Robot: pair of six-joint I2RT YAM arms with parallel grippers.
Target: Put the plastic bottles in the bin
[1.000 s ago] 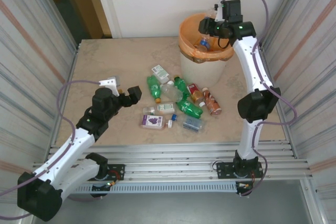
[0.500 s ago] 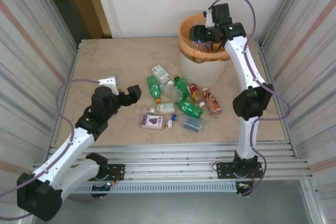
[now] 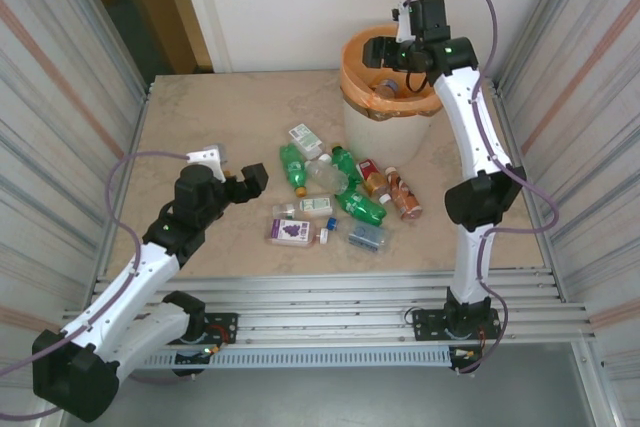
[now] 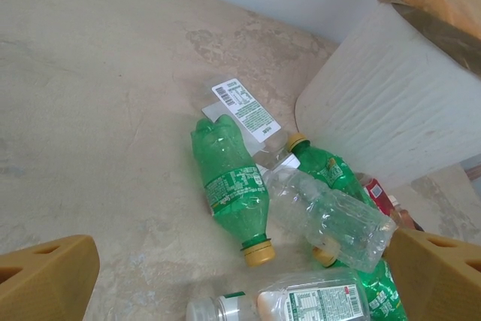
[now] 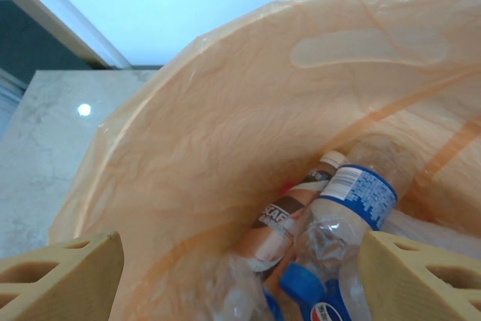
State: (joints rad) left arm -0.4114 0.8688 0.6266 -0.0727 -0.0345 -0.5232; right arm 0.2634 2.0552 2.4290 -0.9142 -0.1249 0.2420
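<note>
Top external view: my left claw (image 3: 243, 180) hangs well above the near-left part of the table (image 3: 220, 117). Its fingers are spread wide with nothing between them. It faces right, toward the loose plastic bottles (image 3: 335, 197). They lie in a heap at mid-table, just past my fingertips and not touching them.

From the left wrist, my two tan fingers (image 4: 45, 280) sit in the bottom corners, well apart. Between them and a little ahead lies a green bottle (image 4: 233, 186) on its side, its yellow cap pointing back at me. A crushed clear bottle (image 4: 331, 219) lies just right of it, across a second green bottle (image 4: 327, 171). A white-capped bottle (image 4: 293, 302) lies nearest, at the bottom edge. Beyond the green one a clear bottle with a white label (image 4: 244, 107) rests on the table.

Farther right stands the bin (image 4: 376, 103), its cream wall rising just behind the heap. It sits at the far side of the table, and the orange bag (image 3: 352, 77) is folded over its rim.

My right claw (image 3: 380, 53) hovers above the mouth of the bin, pointing down into it. From the right wrist its fingers stand apart at the lower corners, gripping nothing. Below them, against the bag lining, lie a brown-labelled bottle (image 5: 289, 216) with a white cap and a blue-labelled bottle (image 5: 353, 201), touching side by side. A blue cap (image 5: 301, 283) shows nearest the lens.
</note>
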